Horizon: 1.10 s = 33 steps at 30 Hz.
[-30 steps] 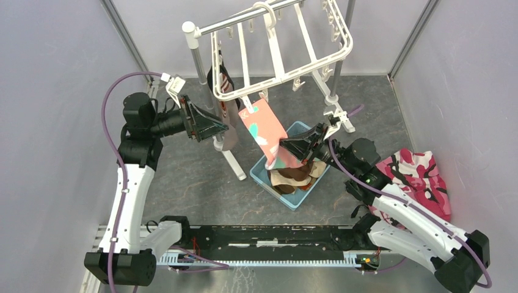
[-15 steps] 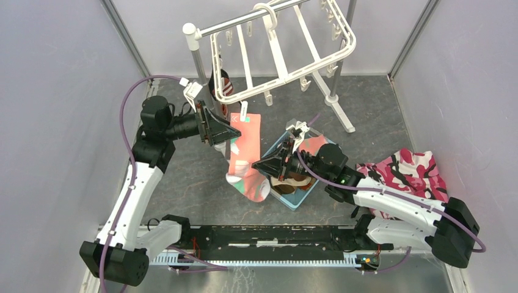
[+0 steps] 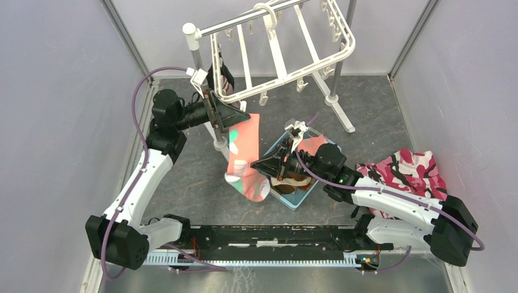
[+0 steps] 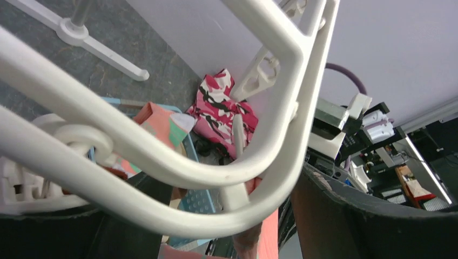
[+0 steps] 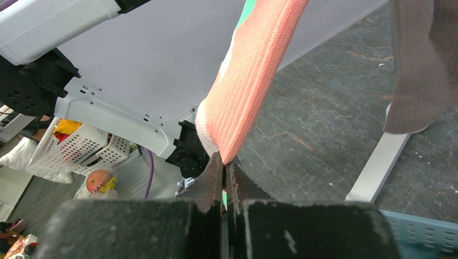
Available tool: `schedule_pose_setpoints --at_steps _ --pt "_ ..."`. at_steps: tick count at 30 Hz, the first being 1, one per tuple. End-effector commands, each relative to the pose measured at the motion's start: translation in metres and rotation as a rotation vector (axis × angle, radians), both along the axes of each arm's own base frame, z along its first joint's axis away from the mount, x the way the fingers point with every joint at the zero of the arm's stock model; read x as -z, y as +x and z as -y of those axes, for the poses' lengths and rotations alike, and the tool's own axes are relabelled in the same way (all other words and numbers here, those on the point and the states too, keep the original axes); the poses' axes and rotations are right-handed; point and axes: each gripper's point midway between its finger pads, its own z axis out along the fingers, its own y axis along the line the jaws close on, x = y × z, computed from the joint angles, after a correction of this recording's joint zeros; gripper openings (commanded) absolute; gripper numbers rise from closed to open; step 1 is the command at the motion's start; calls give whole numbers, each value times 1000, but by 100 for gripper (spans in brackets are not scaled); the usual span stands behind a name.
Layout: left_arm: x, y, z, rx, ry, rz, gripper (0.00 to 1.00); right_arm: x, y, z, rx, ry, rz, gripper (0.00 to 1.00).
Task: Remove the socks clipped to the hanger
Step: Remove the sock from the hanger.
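Basket (image 3: 297, 203), light blue, holds brown and orange socks (image 3: 292, 179). My right gripper (image 3: 256, 166) pinches the coral sock (image 3: 243, 155), which hangs beside the basket, its top at the hanger (image 3: 281, 61). The left wrist and top external views show my left gripper (image 3: 239, 116) spread around the hanger's corner.

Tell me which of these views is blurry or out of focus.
Top external: sharp and evenly lit. Left wrist: the hanger looms close and soft, while the camouflage cloth behind it is crisper. Right wrist: the right gripper is a dark blur, and the coral sock it pinches is sharp.
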Motion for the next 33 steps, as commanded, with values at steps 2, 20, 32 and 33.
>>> schedule_pose_setpoints --at_steps 2,20,32,33 --pt "-42 8 -2 -74 -78 81 80 -35 -6 3 -13 105 47 0" --pt "-71 15 -7 -151 -114 124 68 -25 -12 1 -49 85 25 0" --pt "-62 12 -9 -165 -108 108 2 -33 -3 6 12 59 54 0" --pt "-62 11 -10 -167 -107 107 2 -33 0 8 35 50 59 0"
